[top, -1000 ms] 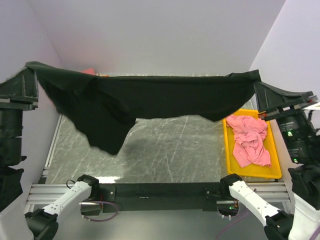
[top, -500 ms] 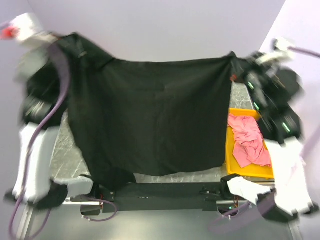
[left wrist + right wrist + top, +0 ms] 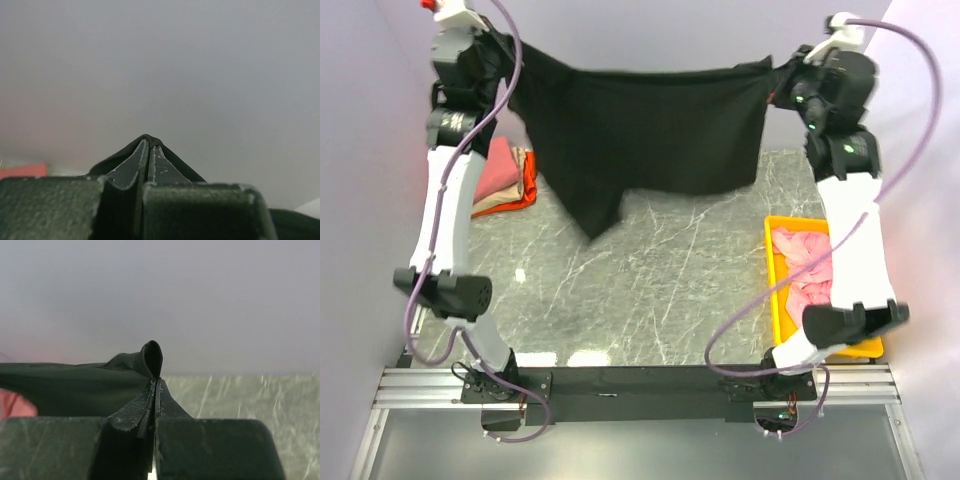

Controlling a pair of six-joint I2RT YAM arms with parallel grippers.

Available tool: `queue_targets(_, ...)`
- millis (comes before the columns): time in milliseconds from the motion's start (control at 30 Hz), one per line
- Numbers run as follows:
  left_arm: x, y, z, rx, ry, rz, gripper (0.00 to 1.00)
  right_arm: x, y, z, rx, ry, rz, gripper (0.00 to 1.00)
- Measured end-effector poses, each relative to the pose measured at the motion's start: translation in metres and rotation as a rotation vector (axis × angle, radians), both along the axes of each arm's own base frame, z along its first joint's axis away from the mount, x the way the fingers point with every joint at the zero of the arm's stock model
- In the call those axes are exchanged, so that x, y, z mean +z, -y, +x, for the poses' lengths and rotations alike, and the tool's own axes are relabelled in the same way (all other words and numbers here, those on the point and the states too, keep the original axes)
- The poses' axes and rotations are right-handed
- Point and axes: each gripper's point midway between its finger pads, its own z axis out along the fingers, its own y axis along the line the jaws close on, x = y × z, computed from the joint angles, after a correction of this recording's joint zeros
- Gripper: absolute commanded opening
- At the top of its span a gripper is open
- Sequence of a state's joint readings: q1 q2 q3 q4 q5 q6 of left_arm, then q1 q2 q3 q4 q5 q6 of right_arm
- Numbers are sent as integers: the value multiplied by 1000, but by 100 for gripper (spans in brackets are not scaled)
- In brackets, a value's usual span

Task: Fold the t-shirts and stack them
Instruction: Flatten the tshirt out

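Left gripper (image 3: 149, 145) and right gripper (image 3: 155, 382) each clench the large black cloth t-shirt (image 3: 650, 130). It hangs stretched above the marbled tabletop's (image 3: 650, 290) far edge.

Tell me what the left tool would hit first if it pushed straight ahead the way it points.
Probably the back wall: past the left tool, shut on the black t-shirt, only bare wall shows; distance unclear.

Black t-shirt (image 3: 650, 125): soft matt cloth, limp. Table (image 3: 650, 290): grey marble-look, slight sheen. Yellow bin (image 3: 771, 285) beneath right gripper (image 3: 155, 384): smooth plastic. Gripper housing: dark, grainy, matt.
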State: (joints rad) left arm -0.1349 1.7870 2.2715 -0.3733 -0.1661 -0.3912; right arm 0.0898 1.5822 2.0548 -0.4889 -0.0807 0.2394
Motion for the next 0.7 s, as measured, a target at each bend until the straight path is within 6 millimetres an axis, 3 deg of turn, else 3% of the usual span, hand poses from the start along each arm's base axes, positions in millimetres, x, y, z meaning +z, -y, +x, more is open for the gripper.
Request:
queue_targets(100,35,0,-28,-19,93,22,1,32,6,-28,3,93,-8,0)
queue_targets(167,50,-1,-54,-32,143,38,1,39,10,-48,2,126,-12,0)
queue_targets(233,51,-2,-81,-44,167,65,1,31,11,-64,9,133,-16,0)
queue_targets(300,34,-3,-102,-60,170,94,1,2,10,-72,17,97,-19,0)
queue_targets(367,-4,-1,-116,-81,121,118,1,-39,8,-76,30,20,-22,0)
queue_targets(433,-55,2,-123,-110,47,122,1,-88,6,-79,42,-74,-24,0)
queue_targets(533,-161,11,-128,-161,-148,74,0,-182,4,-80,47,-277,-8,0)
queue_targets(633,-277,13,-142,-154,-424,-26,1,-268,4,-101,31,-489,33,0)
queue_targets(700,-338,11,-163,-125,-594,-92,1,-307,4,-119,13,-591,70,0)
